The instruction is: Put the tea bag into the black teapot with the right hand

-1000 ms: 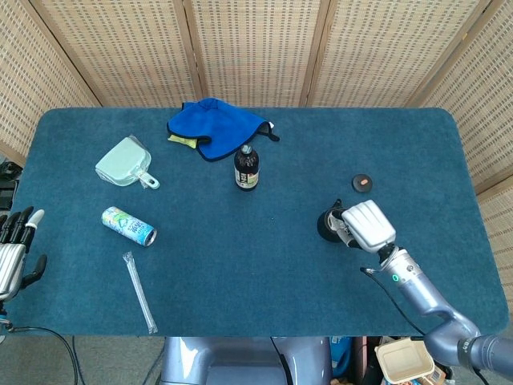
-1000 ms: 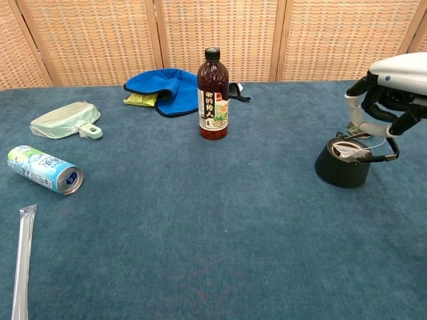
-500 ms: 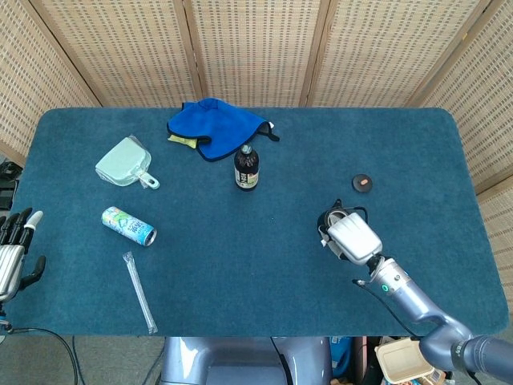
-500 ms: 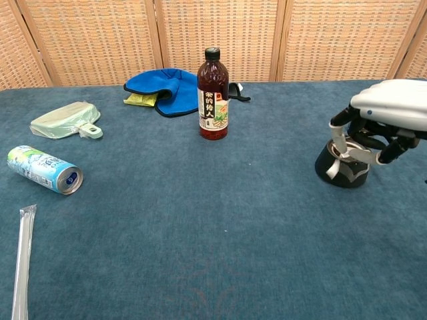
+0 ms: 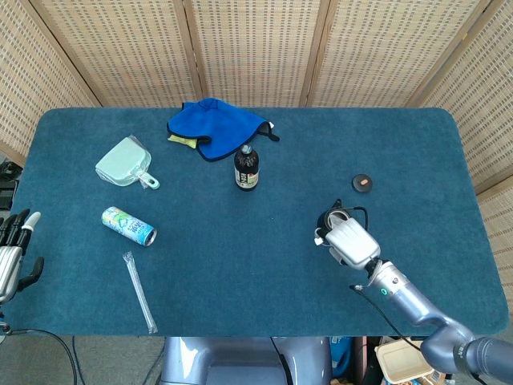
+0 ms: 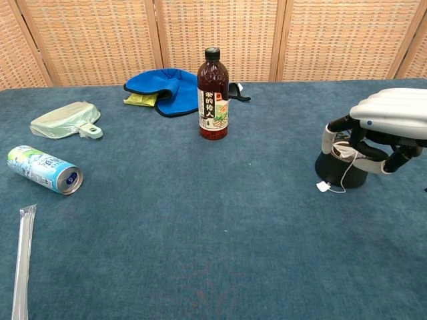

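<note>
The black teapot (image 6: 339,173) stands lidless at the right of the table, also visible in the head view (image 5: 328,219). The tea bag (image 6: 343,153) lies in its mouth; its string runs down the near side to a white tag (image 6: 322,187) on the cloth. My right hand (image 6: 390,123) hovers over the pot's near right side with thumb and fingers loosely curved and apart, holding nothing that I can see; in the head view the right hand (image 5: 351,243) covers the pot's near edge. My left hand (image 5: 11,250) rests off the table's left edge, fingers spread.
A small round lid (image 5: 363,184) lies beyond the teapot. A dark drink bottle (image 6: 213,93) stands mid-table, a blue cloth (image 6: 163,88) behind it. At the left are a pale green dustpan (image 6: 65,121), a lying can (image 6: 43,169) and a wrapped straw (image 6: 22,260).
The right hand has lowered and drawn back toward me from above the teapot. The tea bag it pinched now sits in the pot, with the tag dropped onto the cloth.
</note>
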Available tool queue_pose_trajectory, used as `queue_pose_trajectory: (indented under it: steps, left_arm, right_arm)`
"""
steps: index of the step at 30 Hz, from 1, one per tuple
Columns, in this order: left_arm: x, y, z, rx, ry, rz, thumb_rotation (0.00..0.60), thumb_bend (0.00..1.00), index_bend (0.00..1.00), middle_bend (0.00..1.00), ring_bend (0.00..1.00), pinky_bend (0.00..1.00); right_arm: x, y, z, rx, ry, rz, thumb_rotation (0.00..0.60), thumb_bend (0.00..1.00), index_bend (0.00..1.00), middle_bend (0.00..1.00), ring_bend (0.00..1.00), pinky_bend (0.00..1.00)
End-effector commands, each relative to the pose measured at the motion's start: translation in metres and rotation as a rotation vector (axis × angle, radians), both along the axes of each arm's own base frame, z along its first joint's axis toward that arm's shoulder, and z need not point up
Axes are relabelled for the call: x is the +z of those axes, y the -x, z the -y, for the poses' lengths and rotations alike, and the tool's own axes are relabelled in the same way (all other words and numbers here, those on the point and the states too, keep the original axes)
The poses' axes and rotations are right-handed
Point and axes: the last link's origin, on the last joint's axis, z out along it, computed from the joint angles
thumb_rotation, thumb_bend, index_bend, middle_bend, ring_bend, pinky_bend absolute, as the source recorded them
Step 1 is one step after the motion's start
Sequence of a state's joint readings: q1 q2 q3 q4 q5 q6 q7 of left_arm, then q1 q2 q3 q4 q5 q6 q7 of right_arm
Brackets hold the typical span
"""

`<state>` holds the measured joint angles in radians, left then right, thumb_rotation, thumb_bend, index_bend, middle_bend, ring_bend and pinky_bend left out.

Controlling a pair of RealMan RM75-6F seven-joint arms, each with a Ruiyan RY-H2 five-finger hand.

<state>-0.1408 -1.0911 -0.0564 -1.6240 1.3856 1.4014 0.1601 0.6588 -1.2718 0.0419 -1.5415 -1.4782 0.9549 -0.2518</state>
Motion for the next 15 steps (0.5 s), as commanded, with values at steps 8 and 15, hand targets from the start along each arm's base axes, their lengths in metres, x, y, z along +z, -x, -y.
queue_pose_trajectory:
  steps: [8,15]
  left_arm:
    - [0.002,0.000,0.000,-0.006,-0.004,-0.001,0.600,0.48,0.00,0.00,0.00,0.00]
    - [0.001,-0.001,0.000,-0.006,-0.003,-0.002,0.600,0.48,0.00,0.00,0.00,0.00]
  right_arm:
    - [0.012,0.003,0.010,-0.117,-0.066,-0.022,0.505,0.64,0.27,0.94,0.91,1.00]
    - [0.017,0.003,0.017,-0.158,-0.092,-0.051,0.232,0.77,0.26,0.97,0.95,1.00]
